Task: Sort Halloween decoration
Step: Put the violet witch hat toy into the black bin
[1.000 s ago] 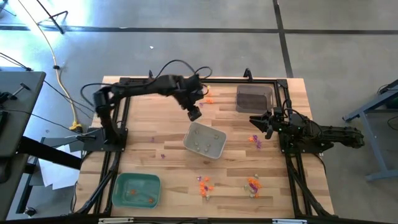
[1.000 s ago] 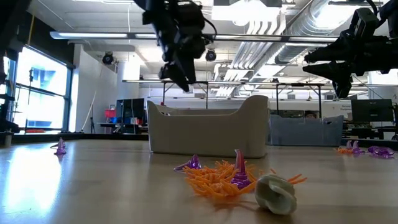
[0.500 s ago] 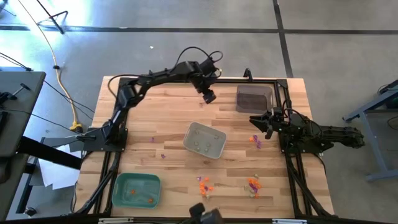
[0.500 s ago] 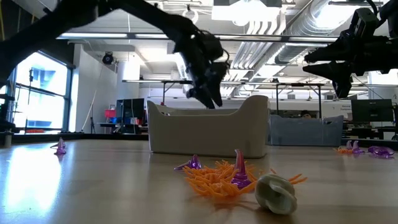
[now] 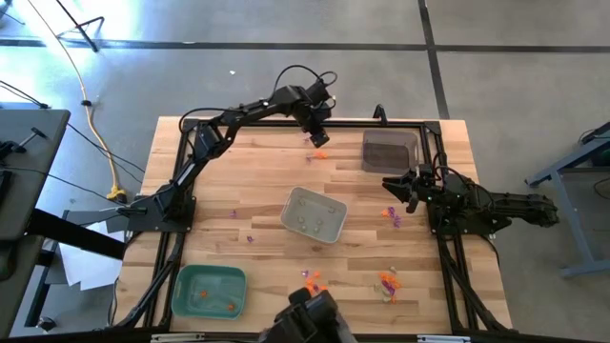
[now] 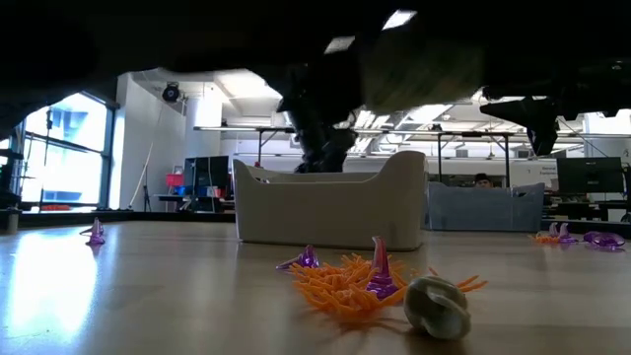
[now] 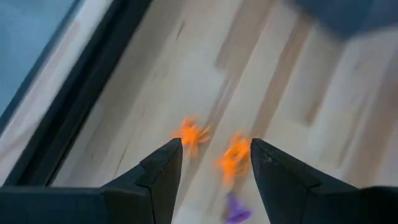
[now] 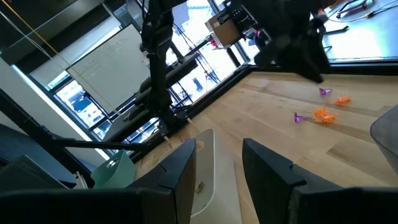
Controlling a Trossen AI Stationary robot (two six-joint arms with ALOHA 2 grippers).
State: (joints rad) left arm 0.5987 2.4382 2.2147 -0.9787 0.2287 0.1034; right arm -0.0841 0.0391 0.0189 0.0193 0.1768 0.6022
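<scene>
Hovering over the table's far edge, the left gripper (image 5: 314,130) was open and empty, with two orange trinkets (image 7: 214,149) on the wood just ahead of its fingertips and a purple one (image 7: 235,208) between them. The right gripper (image 5: 393,187) waited open near the purple trinkets (image 5: 391,216) at the table's right side. More trinkets (image 6: 367,281) lay in front of the white tray (image 5: 314,213).
</scene>
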